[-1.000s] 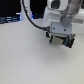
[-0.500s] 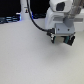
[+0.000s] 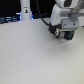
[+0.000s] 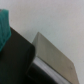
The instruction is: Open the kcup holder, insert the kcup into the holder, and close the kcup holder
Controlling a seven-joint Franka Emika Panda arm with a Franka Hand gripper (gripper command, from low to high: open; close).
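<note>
A single robot arm reaches in from the top of the exterior view's right; its gripper [image 3: 64, 34] hangs low over a pale table [image 3: 30, 60], and something green shows on the gripper itself, but no kcup can be made out; the picture is too blurred to say whether the fingers press on anything or stand empty; so whether they are apart or together, I cannot tell; the wrist view shows a green patch [image 4: 4, 27] at one edge, a dark mass beside it and a pale slab with a dark face, the gripper's own finger pad, close under the camera, but no kcup holder can be made out, so its long axis and whether it is open stay unclear; counted: one arm, one gripper, no pod; a white column of robot equipment stands well apart at the far edge.
</note>
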